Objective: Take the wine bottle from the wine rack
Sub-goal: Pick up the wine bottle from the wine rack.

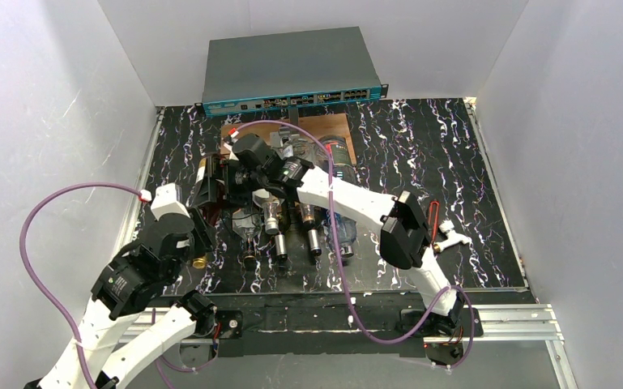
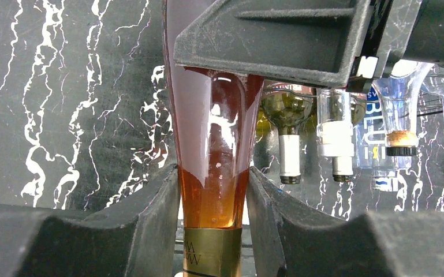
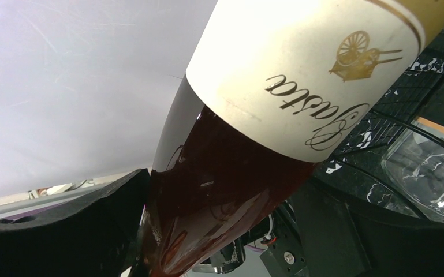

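The black, white-veined marbled table (image 1: pixel 421 162) carries a brown wooden board (image 1: pixel 332 126) at the back. In front of the board is the low black wire-mesh wine rack (image 3: pixel 381 124), loaded with a row of bottles lying necks toward the arms.

The amber glass wine bottle with a cream label (image 2: pixel 213 144) is held in the air, off the rack's left end. It has left its cradle. The clear-glass bottles (image 2: pixel 335 133) lie just beside it, on its right.

Both arms are on this one bottle. The right gripper (image 3: pixel 225 202) straddles the shoulder, on the neck side of the label, its jaws spread wide; whether they actually press the glass I cannot tell. The left gripper (image 2: pixel 212 184) is clamped on the slim neck, just above the gold foil capsule (image 2: pixel 212 251).

The lift-out is already done. The next move likely calls for both arms to move together and keep the bottle level, away from its neighbours.
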`<state>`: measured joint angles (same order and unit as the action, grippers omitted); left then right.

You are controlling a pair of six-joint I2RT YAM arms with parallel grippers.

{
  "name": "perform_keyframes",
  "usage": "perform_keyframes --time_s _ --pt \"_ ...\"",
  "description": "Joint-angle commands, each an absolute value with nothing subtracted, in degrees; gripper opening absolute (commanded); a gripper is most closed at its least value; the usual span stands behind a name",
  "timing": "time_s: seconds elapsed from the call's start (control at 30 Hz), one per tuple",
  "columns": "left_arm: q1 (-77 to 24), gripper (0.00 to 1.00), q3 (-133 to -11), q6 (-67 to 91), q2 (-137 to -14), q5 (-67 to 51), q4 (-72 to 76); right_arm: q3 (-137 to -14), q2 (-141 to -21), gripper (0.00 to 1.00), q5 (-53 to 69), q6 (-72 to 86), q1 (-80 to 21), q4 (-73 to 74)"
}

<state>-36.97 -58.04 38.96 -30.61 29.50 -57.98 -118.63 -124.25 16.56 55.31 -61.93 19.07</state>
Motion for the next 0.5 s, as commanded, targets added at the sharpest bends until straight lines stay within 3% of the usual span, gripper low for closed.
perform_keyframes --time_s 0.0,0.47 --pt "-36.7 0.00 -64.3 38.6 -27.5 39.8 -44.8 -121.3 -126.1 0.98 15.7 53.9 -62.4 17.2" --pt "-36.7 0.00 -64.3 39.6 -25.3 41.3 -48.1 -123.0 -128.3 0.98 14.9 53.0 -64.4 16.7"
